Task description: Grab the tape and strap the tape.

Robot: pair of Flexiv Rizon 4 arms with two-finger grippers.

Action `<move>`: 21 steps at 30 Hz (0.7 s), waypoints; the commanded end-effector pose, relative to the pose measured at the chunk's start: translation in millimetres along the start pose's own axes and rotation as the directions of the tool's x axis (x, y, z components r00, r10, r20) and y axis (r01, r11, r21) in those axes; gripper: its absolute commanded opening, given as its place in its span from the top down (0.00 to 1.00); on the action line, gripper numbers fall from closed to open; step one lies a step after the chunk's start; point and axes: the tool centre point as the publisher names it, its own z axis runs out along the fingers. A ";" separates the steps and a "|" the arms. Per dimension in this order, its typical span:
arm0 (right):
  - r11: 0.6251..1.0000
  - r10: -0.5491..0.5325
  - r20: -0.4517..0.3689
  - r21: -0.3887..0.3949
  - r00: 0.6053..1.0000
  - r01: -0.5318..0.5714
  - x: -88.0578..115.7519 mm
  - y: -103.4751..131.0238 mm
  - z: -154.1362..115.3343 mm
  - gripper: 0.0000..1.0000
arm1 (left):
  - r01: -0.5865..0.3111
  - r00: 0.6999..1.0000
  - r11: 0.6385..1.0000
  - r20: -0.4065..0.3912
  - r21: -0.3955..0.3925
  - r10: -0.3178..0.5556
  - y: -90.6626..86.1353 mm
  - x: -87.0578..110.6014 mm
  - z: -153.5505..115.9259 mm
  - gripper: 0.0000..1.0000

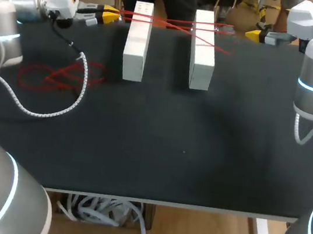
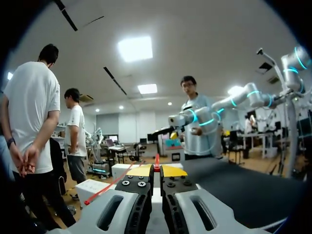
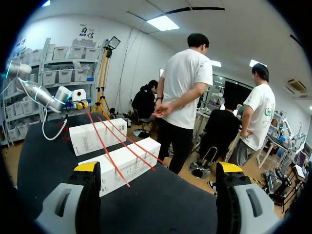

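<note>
Thin red tape (image 1: 176, 23) crosses in taut strands over two white boxes (image 1: 137, 43) at upper centre, pinched in the closed left gripper (image 1: 114, 15) upper left; right gripper (image 1: 252, 33), upper right, fingers wide apart.

Thin red tape (image 1: 173, 22), strung in several strands across the far ends of two white boxes up at twelve o'clock on the table (image 1: 168, 154). The left box (image 1: 137, 40) and right box (image 1: 203, 50) lie flat, side by side with a gap between them, long sides running six to twelve. The strands cross one another on top of them. One strand slants off past the right box toward three o'clock and ends in the air above the tabletop. Over at ten o'clock the tape sits pinched between the yellow tips of the left gripper (image 1: 110, 14). A loose red tangle (image 1: 62, 77) lies at nine o'clock, well apart from the boxes.
</note>
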 end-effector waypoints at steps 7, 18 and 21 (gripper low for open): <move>1.000 0.000 -0.002 -0.002 1.000 0.000 -0.4 -0.4 -0.9 0.00 | 0.001 0.997 0.999 0.083 -0.042 0.003 -7.6 8.3 2.7 1.00; 1.000 0.000 -0.002 -0.002 1.000 0.000 -0.4 -0.4 -0.9 0.00 | 0.001 0.997 0.999 0.083 -0.042 0.003 -7.6 8.3 2.7 1.00; 1.000 0.000 -0.002 -0.002 1.000 0.000 -0.4 -0.4 -0.9 0.00 | -0.021 0.998 0.999 0.061 0.045 0.018 -10.8 6.8 8.5 1.00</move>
